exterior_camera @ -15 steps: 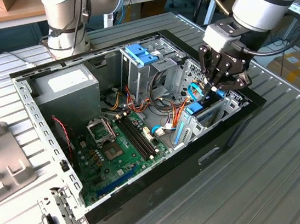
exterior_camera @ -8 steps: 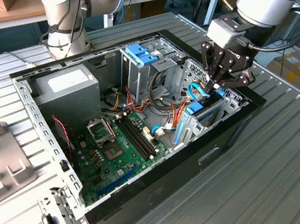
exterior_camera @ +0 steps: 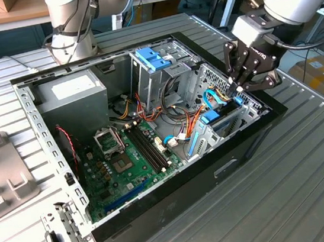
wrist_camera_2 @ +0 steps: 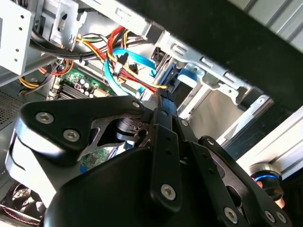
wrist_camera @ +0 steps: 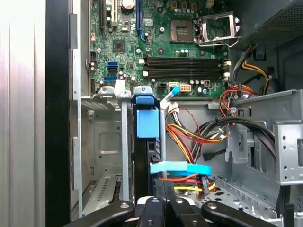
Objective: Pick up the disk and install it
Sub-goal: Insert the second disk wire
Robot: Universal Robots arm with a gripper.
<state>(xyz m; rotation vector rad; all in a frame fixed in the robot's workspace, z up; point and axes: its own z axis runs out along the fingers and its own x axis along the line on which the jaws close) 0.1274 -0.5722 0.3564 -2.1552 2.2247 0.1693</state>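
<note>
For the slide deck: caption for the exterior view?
Arm's tool poised over the blue-railed disk standing on edge in the drive bay of an open PC case.

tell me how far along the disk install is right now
The placement looks done: the disk stands on edge in the drive bay at the open case's corner, blue rail end showing. In hand: nothing; the gripper sits directly over the disk's end by the cables. Whether the disk is fully seated, I cannot tell. Seating is left to confirm.
</note>
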